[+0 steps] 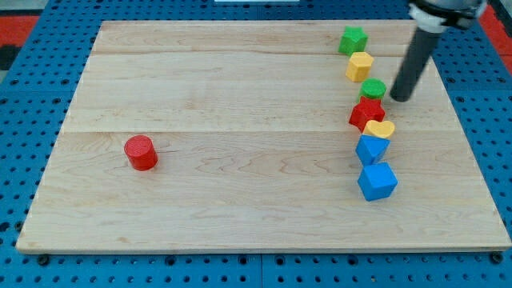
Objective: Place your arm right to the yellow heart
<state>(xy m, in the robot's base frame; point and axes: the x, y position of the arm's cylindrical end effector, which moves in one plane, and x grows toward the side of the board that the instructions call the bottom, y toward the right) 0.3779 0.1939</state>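
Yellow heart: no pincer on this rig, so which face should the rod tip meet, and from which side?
Take the yellow heart on its right-facing edge, coming from the view's right. That side is bare board; the red block touches it above-left and a blue block sits just below. My tip is up-right of it, beside the green cylinder, so I would probably slide down the view, keeping right.
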